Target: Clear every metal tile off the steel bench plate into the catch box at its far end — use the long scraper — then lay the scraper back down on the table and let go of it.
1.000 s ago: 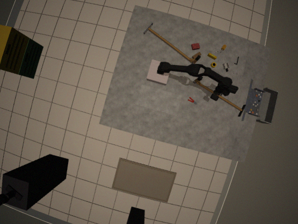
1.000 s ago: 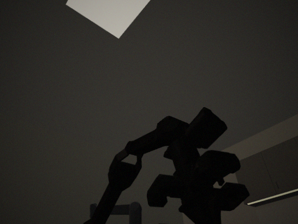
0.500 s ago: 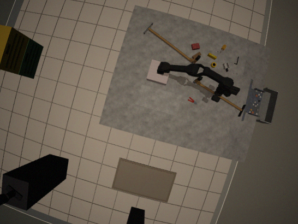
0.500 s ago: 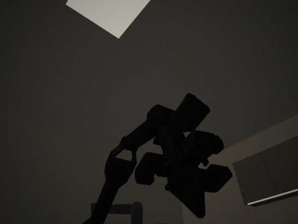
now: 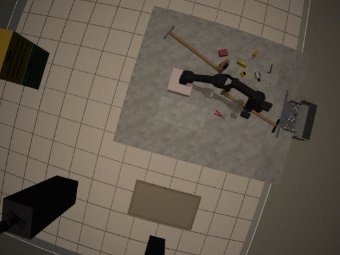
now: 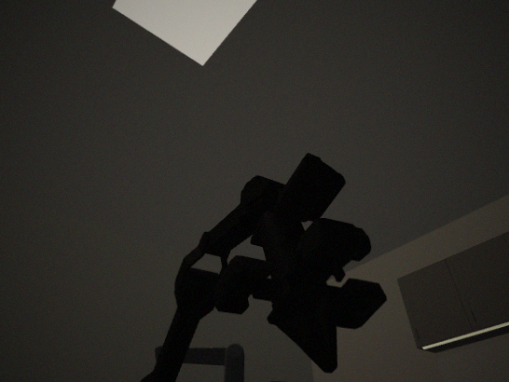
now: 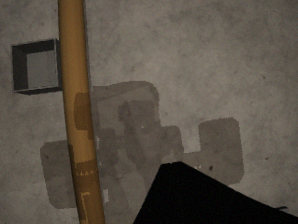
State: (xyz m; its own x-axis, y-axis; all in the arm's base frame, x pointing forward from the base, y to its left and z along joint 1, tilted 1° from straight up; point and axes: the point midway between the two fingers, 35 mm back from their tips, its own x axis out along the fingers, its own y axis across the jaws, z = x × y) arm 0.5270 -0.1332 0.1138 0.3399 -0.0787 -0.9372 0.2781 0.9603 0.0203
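A wooden-handled scraper lies on the table, its dark head by the near edge of the steel plate. Several small white, orange and dark tiles lie on that plate. The dark catch box is at the plate's far end. My gripper is shut and empty, above the table beside the handle. In the wrist view the handle runs left of the fingertips, not between them, and the arm's shadow falls across it. The arm hides part of the handle in the top view.
A second long-handled tool lies at the upper left. A red block, a yellow block, a yellow ring and red pliers lie about. A small grey open box is left of the handle in the wrist view.
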